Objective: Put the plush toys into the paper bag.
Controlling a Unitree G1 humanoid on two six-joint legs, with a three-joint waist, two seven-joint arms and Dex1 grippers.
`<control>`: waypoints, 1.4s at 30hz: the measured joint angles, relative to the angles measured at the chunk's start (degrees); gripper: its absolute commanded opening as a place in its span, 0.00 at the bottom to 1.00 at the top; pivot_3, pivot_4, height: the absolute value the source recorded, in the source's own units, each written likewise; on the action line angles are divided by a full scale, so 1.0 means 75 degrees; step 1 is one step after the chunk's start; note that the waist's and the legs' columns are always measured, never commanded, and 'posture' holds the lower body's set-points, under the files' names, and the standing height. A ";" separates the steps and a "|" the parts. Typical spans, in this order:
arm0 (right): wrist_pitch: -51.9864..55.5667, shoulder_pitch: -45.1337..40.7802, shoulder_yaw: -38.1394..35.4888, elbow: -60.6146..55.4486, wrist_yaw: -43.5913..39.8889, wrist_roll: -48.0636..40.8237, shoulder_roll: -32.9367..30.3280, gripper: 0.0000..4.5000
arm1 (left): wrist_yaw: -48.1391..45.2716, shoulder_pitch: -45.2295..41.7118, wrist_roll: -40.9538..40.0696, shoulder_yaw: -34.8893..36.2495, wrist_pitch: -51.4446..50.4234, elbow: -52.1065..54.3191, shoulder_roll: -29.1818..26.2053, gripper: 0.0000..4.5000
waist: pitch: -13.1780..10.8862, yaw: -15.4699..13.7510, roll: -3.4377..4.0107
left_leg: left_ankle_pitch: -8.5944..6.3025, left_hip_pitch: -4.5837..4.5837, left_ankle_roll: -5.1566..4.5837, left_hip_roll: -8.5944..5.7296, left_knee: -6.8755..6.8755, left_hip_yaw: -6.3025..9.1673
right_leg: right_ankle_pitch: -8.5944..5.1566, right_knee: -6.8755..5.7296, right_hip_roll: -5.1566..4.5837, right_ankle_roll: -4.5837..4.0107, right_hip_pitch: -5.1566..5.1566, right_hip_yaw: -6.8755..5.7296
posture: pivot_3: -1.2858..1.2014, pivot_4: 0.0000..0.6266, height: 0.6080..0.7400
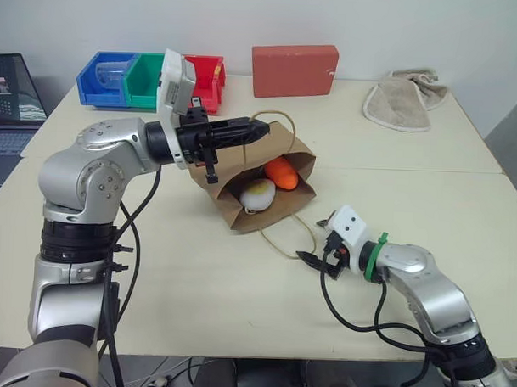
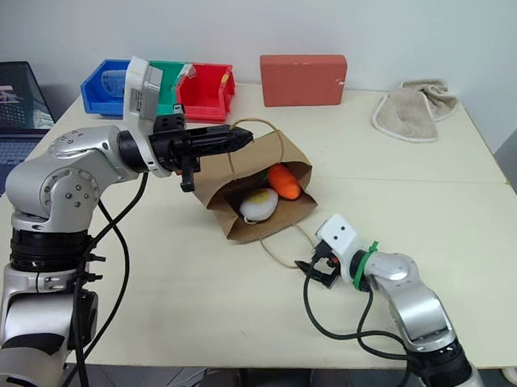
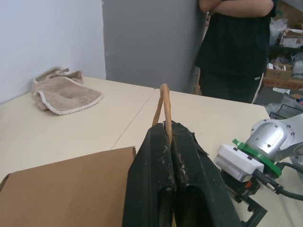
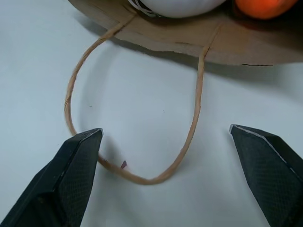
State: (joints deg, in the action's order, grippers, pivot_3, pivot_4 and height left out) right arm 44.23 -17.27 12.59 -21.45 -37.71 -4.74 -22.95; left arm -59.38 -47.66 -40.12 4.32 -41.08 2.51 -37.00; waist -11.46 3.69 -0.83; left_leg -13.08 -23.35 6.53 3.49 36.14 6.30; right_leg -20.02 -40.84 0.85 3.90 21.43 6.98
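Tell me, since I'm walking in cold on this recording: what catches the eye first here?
The brown paper bag lies mid-table, its mouth held up by the left gripper, shut on the upper handle. Inside sit the white plush toy and the orange plush toy. The right gripper stands open at the lower handle lying on the table.

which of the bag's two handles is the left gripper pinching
The upper handle, lifted off the table in the shut left gripper. The other handle lies slack on the table before the open right gripper.
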 measured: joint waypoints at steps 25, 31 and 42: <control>0.2525 -0.1117 -0.1839 -0.1727 -0.0822 -0.2853 -0.1163 0.00 | 0.0165 -0.0697 -0.0217 0.0282 -0.0158 -0.0443 0.0006 0.00 | -0.0002 -0.0075 -0.0001 | -0.0001 -0.0009 -0.0001 -0.0001 -0.0002 0.0015 | 0.0000 0.0009 0.0000 0.0000 -0.0003 -0.0016 | 0.52 0.24 1.00; 0.4942 -0.2876 -0.3784 -0.1701 -0.0901 -0.5025 -0.1500 0.00 | 0.0134 -0.1715 0.0112 0.0241 0.0223 -0.1733 0.0445 0.00 | -0.0003 -0.0066 0.0000 | -0.0001 -0.0005 -0.0003 -0.0002 -0.0004 0.0012 | 0.0000 0.0007 0.0000 -0.0001 -0.0003 -0.0016 | 0.52 0.24 1.00; 0.5769 -0.3296 -0.3912 -0.0884 0.0362 -0.5303 -0.1012 0.00 | -0.0503 -0.1981 0.1161 -0.0369 0.1306 -0.3276 0.1076 0.00 | -0.0003 -0.0031 0.0000 | 0.0000 -0.0069 -0.0003 -0.0001 -0.0010 0.0008 | 0.0000 0.0002 0.0000 -0.0002 0.0068 -0.0013 | 0.52 0.24 1.00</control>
State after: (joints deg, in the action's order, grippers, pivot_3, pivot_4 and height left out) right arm 87.50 -41.99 -16.75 -28.09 -34.99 -44.51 -30.55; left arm -63.15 -62.51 -31.41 1.55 -31.29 -22.07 -28.93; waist -11.48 3.46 -0.83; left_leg -13.08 -23.86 6.51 3.48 36.07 6.37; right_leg -20.02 -40.82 0.85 3.89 21.94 6.88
